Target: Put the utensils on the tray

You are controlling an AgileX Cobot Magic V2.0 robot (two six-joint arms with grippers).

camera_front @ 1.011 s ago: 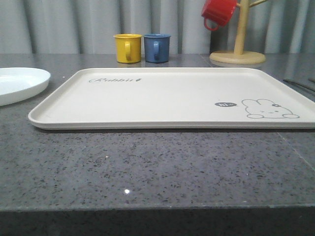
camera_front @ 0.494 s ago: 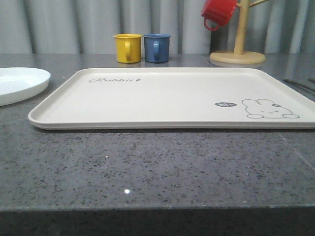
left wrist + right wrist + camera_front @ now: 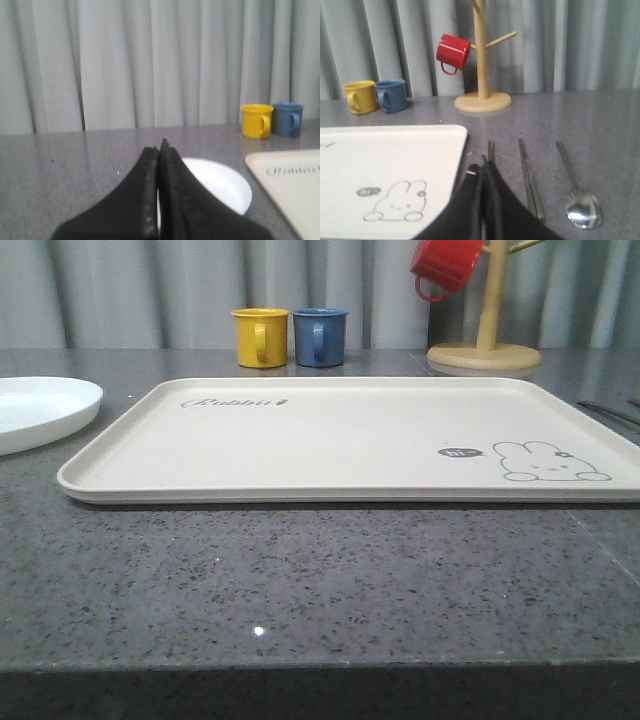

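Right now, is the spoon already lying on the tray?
No, in the right wrist view the spoon lies on the grey counter beside the tray, apart from its rim.

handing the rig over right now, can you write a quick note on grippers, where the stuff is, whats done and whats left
Left gripper: shut, holding nothing, hovering near the round shallow white plate.
Right gripper: shut, holding nothing, above the grey table just off the tray's rabbit end.
Large rectangular cream plastic tray: nothing on it yet.
The plate lies on the table beside the tray's "Rabbit" lettering end.
Slim silver fork, straight flat silver knife-like piece and silver spoon lie side by side on the table next to the right gripper.
Done: nothing placed.
Left: move the plate and all three utensils onto the tray.
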